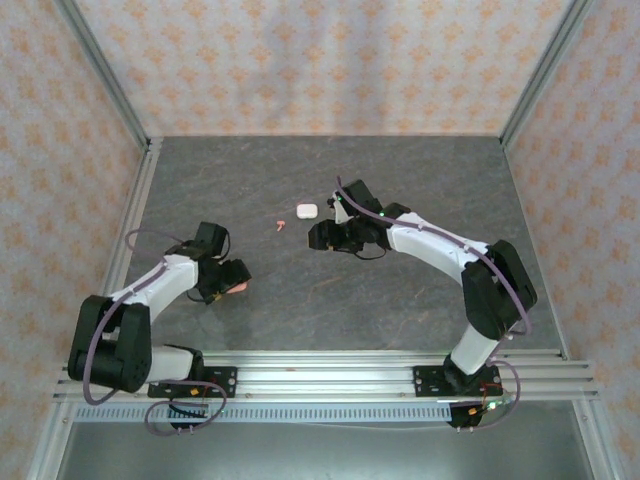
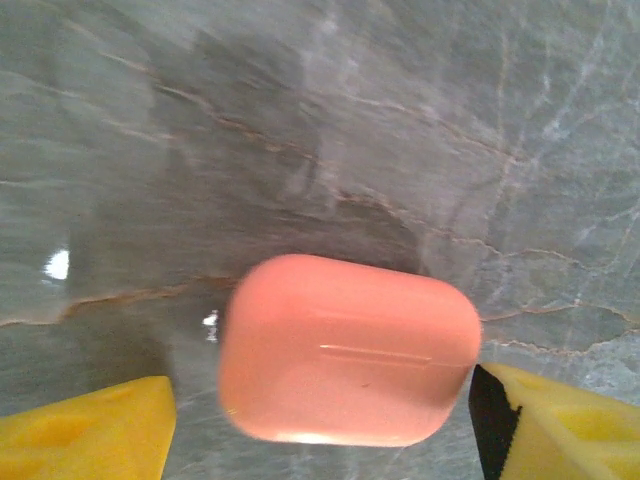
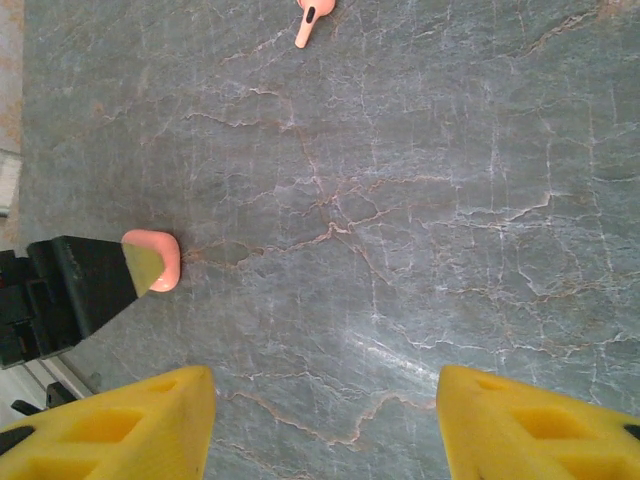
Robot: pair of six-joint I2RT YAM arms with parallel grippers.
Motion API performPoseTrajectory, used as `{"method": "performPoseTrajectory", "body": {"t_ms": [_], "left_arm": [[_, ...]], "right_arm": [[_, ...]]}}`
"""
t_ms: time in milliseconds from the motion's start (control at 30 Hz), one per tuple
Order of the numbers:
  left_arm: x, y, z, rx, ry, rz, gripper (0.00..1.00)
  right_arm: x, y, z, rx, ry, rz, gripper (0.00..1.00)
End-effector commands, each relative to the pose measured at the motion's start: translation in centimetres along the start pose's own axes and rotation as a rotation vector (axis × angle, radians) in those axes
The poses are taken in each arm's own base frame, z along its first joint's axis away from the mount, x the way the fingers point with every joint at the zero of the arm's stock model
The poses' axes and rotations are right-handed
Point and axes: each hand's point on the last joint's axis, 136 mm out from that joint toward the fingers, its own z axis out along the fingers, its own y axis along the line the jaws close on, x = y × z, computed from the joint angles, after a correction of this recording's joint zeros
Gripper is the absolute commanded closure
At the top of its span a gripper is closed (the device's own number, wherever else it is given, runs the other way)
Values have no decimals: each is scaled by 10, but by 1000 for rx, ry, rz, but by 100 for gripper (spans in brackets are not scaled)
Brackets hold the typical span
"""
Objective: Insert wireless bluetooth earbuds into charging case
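no readable text, no labels, numbers or signs

The table [image 1: 400, 300] is dark grey, marbled with pale and rusty-brown veins. The walls [image 1: 320, 60] have a cream ground with a repeating peach-orange floral motif. The near case [image 2: 348, 350] on the left is glossy salmon pink, and the far case [image 1: 306, 210] is white. The loose earbud [image 3: 311, 20] is the same salmon pink with a black spot. The fingers [image 2: 85, 430] of the left gripper [image 2: 322, 380] are bright yellow, one with a black face; those of the right gripper [image 3: 325, 375] are yellow too. The left arm [image 1: 160, 280] and right arm [image 1: 440, 245] are white and black, with purple cables [image 1: 86, 380]. The near rail [image 1: 330, 372] is silver.
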Motion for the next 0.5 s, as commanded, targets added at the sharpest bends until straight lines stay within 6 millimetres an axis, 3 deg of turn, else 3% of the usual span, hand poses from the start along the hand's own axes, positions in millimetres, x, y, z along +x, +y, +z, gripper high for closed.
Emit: {"method": "performPoseTrajectory", "body": {"t_ms": [0,467], "left_arm": [[-5,-24,6,52,-13,-23,26],[8,-137,22,138,2,170,33]], "right_arm": [[2,-2,-7,15,-14,-21,39],[14,-22,-21,85,-27,12,38]]}}
